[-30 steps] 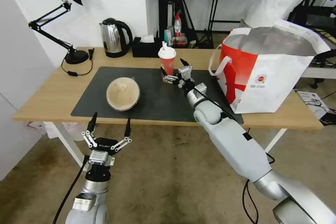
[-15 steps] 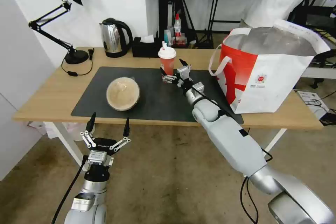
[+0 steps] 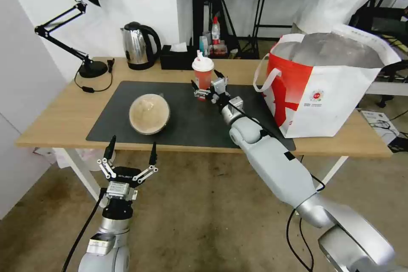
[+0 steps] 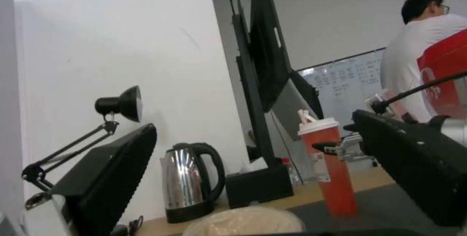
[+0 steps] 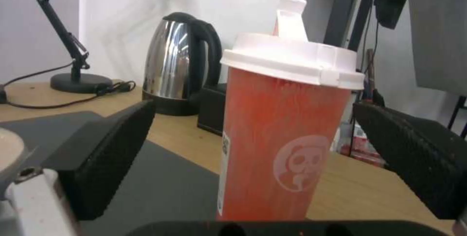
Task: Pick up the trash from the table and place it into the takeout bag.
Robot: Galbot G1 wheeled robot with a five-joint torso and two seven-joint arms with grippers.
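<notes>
Risk lies with the tall red drink cup, upright on the surface mat beside the takeout bag: the right gripper, jaws apart around it, could tip it if one jaw touches first.

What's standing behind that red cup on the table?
Behind the red cup stand a steel kettle and a black tissue box, both on the table. The cup covers most of the tissue box, so its far end cannot be seen from the right wrist.
</notes>
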